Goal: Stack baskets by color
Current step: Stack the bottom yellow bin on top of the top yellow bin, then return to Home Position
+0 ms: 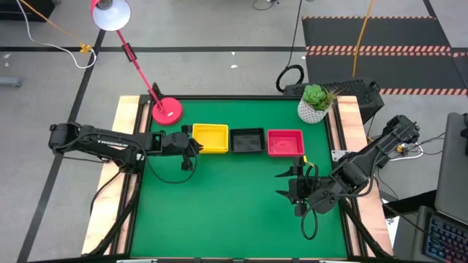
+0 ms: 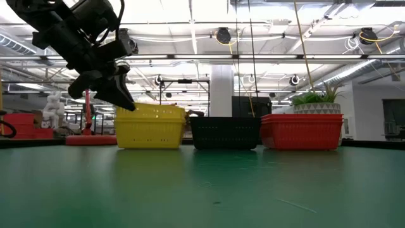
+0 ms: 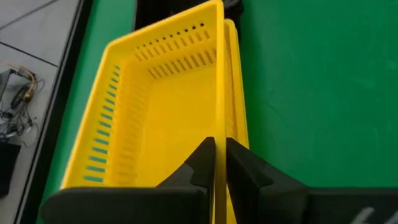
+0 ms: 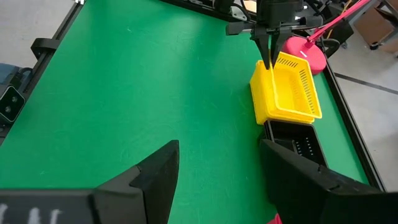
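Observation:
Three groups of baskets stand in a row at the table's far side: yellow, black and red. The top yellow basket sits askew inside another yellow one, whose rim shows beside it. My left gripper reaches in from the left and is shut on the top yellow basket. My right gripper hovers open over the near right of the table, holding nothing. My left gripper pinches the near wall of the top yellow basket at its left end, one finger inside the basket and one outside. The fingers slant down from the table's left and lie along the wall. The basket sits nested in the yellow one below, slightly tilted.
A red lamp base stands behind my left gripper, near the far left corner. A white plant pot is at the far right corner. Open green mat fills the near half.

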